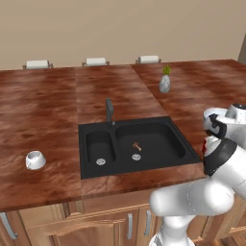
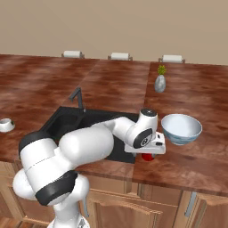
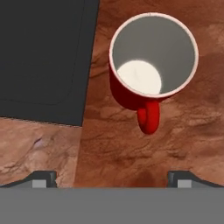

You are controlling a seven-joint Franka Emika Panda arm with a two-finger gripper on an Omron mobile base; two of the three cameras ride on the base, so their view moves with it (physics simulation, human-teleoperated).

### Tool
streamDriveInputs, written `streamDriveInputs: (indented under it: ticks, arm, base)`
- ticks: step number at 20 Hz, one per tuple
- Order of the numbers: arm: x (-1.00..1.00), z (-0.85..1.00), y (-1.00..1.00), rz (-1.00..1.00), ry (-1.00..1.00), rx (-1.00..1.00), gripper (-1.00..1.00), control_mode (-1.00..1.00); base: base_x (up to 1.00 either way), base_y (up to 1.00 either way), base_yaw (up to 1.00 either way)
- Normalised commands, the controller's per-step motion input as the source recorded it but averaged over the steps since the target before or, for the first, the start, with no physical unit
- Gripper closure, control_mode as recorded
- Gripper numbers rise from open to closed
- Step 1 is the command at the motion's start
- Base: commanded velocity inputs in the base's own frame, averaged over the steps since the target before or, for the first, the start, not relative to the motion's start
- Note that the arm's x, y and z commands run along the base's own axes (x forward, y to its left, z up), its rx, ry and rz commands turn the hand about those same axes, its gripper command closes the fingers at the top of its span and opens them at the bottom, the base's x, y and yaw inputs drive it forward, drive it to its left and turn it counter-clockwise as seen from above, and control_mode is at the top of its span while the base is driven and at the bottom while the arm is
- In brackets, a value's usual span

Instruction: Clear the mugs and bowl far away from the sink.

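A glossy red mug [image 3: 152, 57] stands upright on the wooden counter just right of the black sink [image 3: 43, 52], its handle pointing toward my fingertips. Directly above it hovers my gripper [image 3: 113, 178], open, with the mug apart from both fingertips and nothing held. From the right base view, the gripper [image 2: 150, 150] hangs over the red mug [image 2: 148, 156], and the wide white bowl [image 2: 181, 128] sits just to its right. The white mug [image 1: 35, 160] rests on the counter far left of the sink [image 1: 129, 144], and appears again as the white mug [image 2: 5, 125].
A small grey vase [image 1: 165, 82] with a green sprig stands behind the sink at the right. A slim dark faucet [image 1: 109, 110] rises at the sink's back edge. The counter's front edge runs just below the red mug, with cabinet doors underneath.
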Motion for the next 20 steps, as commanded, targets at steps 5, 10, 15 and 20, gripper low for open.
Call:
streamDriveInputs:
  ticks: [5, 10, 15, 20]
  arm:
    - [0.18, -0.01, -0.10, 0.00, 0.00, 0.00, -1.00, -1.00]
    - [0.11, -0.04, -0.15, 0.00, 0.00, 0.00, -1.00, -1.00]
    - [0.04, -0.22, -0.06, 0.00, 0.00, 0.00, -1.00, -1.00]
    - [0.03, -0.20, -0.06, 0.01, 0.00, 0.00, -1.00, -1.00]
  base:
    - [0.00, 0.00, 0.00]
    - [0.00, 0.00, 0.00]
    - [0.00, 0.00, 0.00]
    - [0.00, 0.00, 0.00]
